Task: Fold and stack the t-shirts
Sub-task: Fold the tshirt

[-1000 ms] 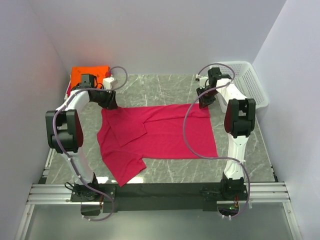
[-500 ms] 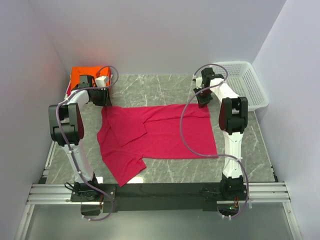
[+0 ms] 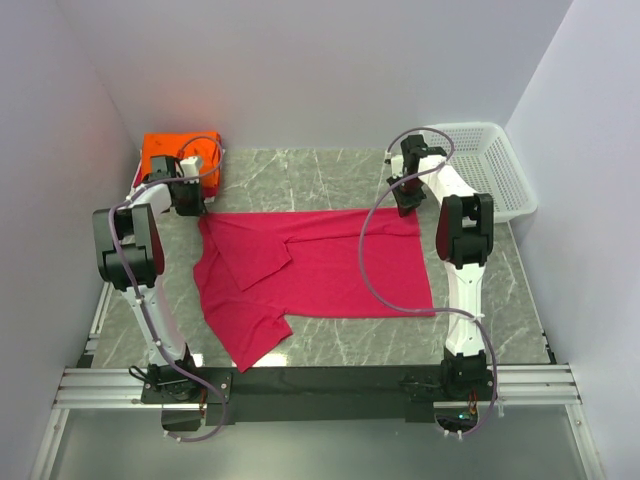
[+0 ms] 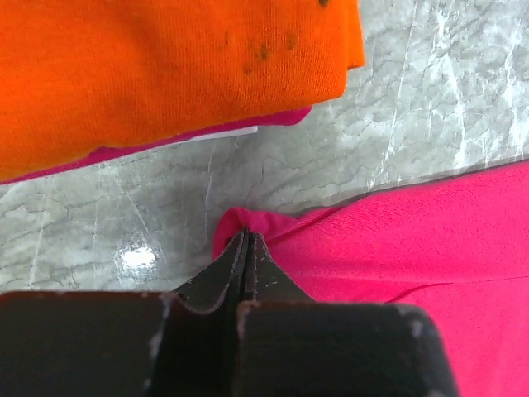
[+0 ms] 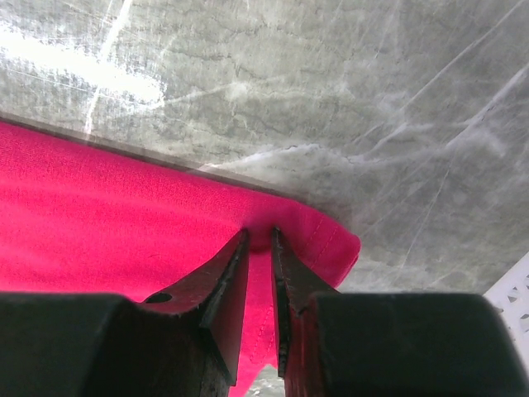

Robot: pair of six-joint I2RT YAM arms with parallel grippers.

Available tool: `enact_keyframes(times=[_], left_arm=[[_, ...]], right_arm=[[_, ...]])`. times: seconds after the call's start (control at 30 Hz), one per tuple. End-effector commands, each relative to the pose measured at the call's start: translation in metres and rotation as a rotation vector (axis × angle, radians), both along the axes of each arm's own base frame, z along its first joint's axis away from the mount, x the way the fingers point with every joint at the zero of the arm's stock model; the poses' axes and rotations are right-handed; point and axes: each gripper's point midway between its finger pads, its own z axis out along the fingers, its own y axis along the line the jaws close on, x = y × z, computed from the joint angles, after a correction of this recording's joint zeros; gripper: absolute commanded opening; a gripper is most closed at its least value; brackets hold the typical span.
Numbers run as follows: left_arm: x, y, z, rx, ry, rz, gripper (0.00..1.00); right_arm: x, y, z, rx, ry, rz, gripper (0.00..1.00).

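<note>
A crimson-pink t-shirt (image 3: 320, 265) lies spread flat on the marble table, one sleeve folded in over its body. My left gripper (image 3: 190, 200) is shut on its far left corner (image 4: 235, 222), the fingertips (image 4: 254, 248) pressed together on a small pucker of cloth. At the far right corner (image 5: 331, 244), my right gripper (image 3: 405, 205) is shut on the hem, with fabric bunched in the narrow gap between its jaws. A folded orange t-shirt (image 4: 165, 66) sits at the back left on top of another folded one, of which only a pink-red edge (image 4: 124, 152) shows.
A white mesh basket (image 3: 495, 165) stands at the back right, its corner (image 5: 517, 289) close to my right gripper. Walls enclose the table on three sides. The folded stack (image 3: 175, 152) lies just behind my left gripper.
My left gripper moved left and down to the shirt's far left corner and shut on it. The right gripper stayed over the far right corner and narrowed onto the hem.
</note>
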Motion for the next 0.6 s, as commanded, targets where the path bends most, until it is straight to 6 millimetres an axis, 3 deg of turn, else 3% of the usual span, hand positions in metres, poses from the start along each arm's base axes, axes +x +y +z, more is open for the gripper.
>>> enact_keyframes(times=[0.0,0.13,0.23,0.3,0.33,0.4,0.57], left_arm=[[0.011,0.006,0.018,0.012,-0.067,0.022,0.06],[0.010,0.002,0.027,-0.017,-0.092,0.015,0.29],[0.008,-0.003,0.047,-0.031,-0.145,-0.005,0.37],[0.001,-0.009,0.052,-0.041,-0.163,-0.040,0.37],[0.000,-0.011,0.063,-0.035,-0.194,-0.052,0.37],[-0.007,-0.019,0.066,-0.034,-0.197,-0.097,0.37],[-0.022,-0.035,0.071,-0.004,-0.204,-0.168,0.36]], right_arm=[[-0.002,-0.004,0.004,-0.034,0.004,0.009,0.24],[-0.002,0.000,0.018,-0.010,-0.036,0.019,0.26],[0.002,0.003,0.039,0.008,-0.102,0.024,0.34],[0.003,0.005,0.058,0.025,-0.149,0.031,0.35],[0.000,0.007,0.059,0.040,-0.153,0.038,0.36],[-0.001,0.008,0.069,0.042,-0.167,0.050,0.36],[-0.014,0.014,0.060,0.031,-0.105,0.090,0.34]])
